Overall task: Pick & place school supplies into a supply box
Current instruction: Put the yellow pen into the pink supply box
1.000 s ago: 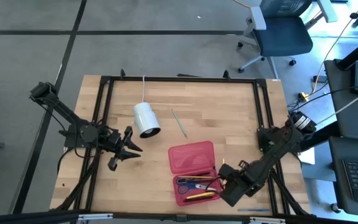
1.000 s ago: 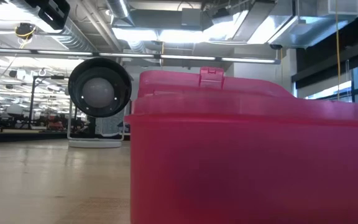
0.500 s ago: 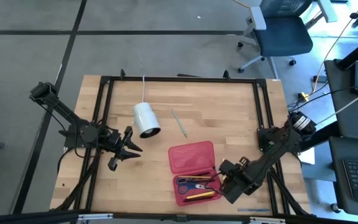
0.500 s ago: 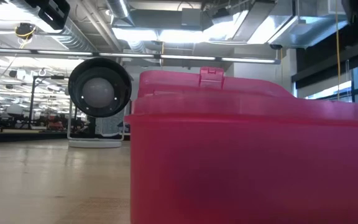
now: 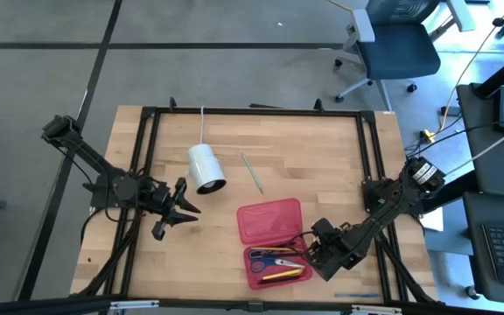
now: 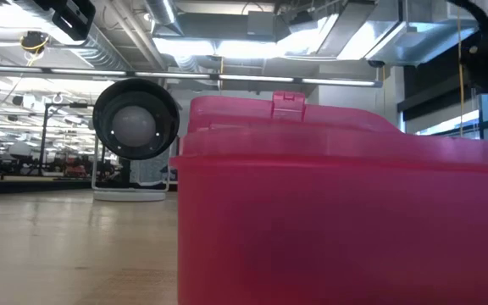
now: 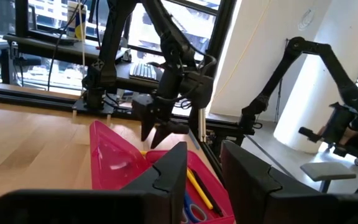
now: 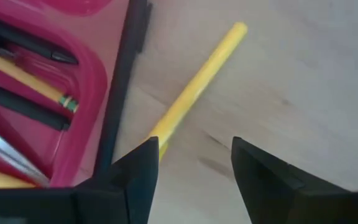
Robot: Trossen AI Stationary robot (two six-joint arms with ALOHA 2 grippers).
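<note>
Pale butcher-block wood tops the desk [image 5: 322, 166], which sits in a black frame on a grey floor, with an office chair [image 5: 392, 44] beyond the far edge. Right end effector [image 5: 309, 253] hovers at the right side of the flat red translucent plastic supply box [image 5: 271, 242], its two dark fingers [image 8: 138, 171] spread apart and gripping nothing. Straight ahead of those fingers, in the right wrist view, a thin yellow pencil [image 8: 197, 81] lies flat on the bare wood just outside the box wall, beside a slim black pen or marker [image 8: 124, 93] lying along that wall. Inside the tray, close beside this end effector, rest blue-handled scissors [image 5: 268, 260], another yellow pencil [image 5: 280, 275] and short black pens. A thin green pencil [image 5: 252, 173] lies well apart, out toward the white cylinder with a cord [image 5: 205, 168]. Left end effector [image 5: 182, 213] waits on the far side of the box, its fingers partly spread and empty. The yellow pencil looks light, rigid and smooth, so it will likely roll or pivot if nudged; pinching it across its middle should keep it level.
</note>
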